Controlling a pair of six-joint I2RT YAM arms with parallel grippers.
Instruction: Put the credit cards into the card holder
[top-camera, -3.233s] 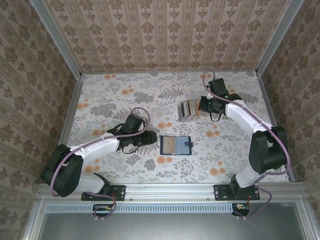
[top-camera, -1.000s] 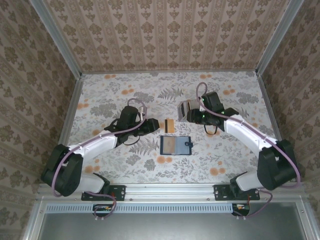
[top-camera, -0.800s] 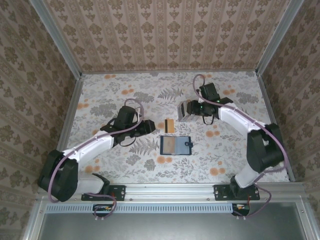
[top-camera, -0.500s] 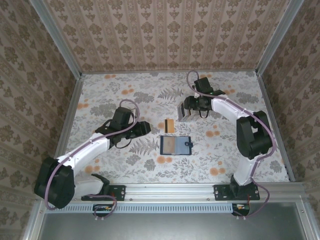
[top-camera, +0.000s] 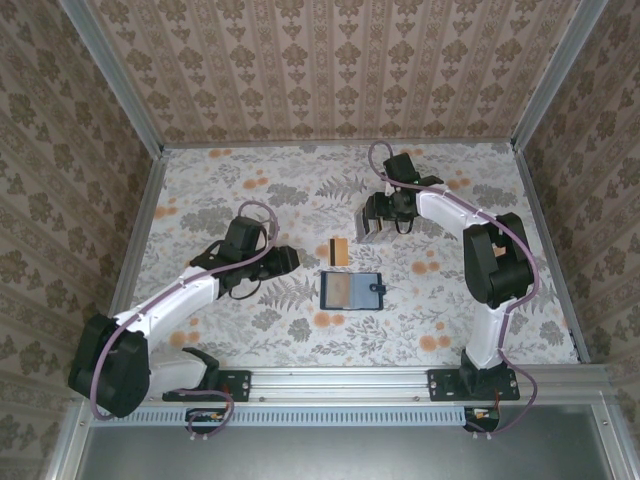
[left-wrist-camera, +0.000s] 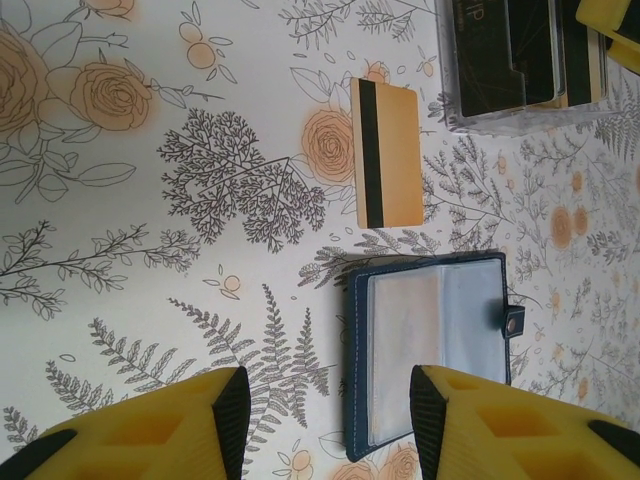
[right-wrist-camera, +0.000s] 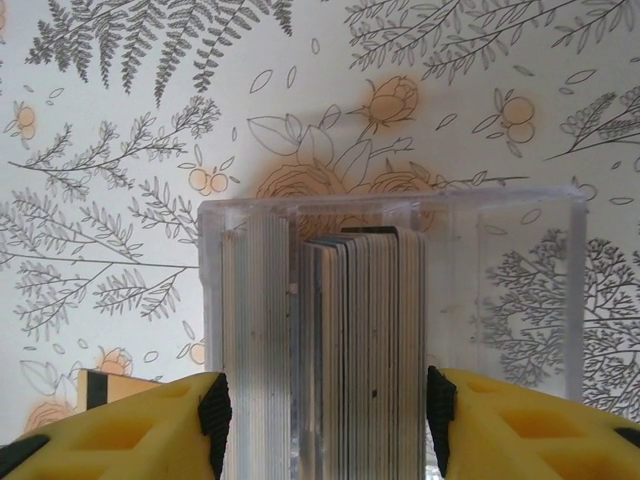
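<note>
One gold-orange credit card (top-camera: 338, 251) with a dark stripe (left-wrist-camera: 387, 166) lies flat on the table. Just nearer than it, the navy card holder (top-camera: 352, 290) lies open, its clear pockets up (left-wrist-camera: 430, 355). More credit cards (right-wrist-camera: 365, 330) stand on edge in a clear plastic box (top-camera: 372, 222) (left-wrist-camera: 520, 60). My right gripper (top-camera: 380, 213) (right-wrist-camera: 327, 415) hangs over that box, open, one pad on each side of the card stack. My left gripper (top-camera: 287, 258) (left-wrist-camera: 330, 420) is open above the table, left of the holder, nothing between its fingers.
The floral tabletop (top-camera: 230, 200) is fenced by patterned walls and metal rails (top-camera: 140, 240). A corner of the gold card (right-wrist-camera: 105, 385) peeks beside my right gripper's left finger. Bare table lies to the left and at the front right.
My right gripper came down over the card box and its jaws widened. The left gripper drew back to the left, away from the gold card. The gold card went from my right gripper to the table; the holder stayed put.
</note>
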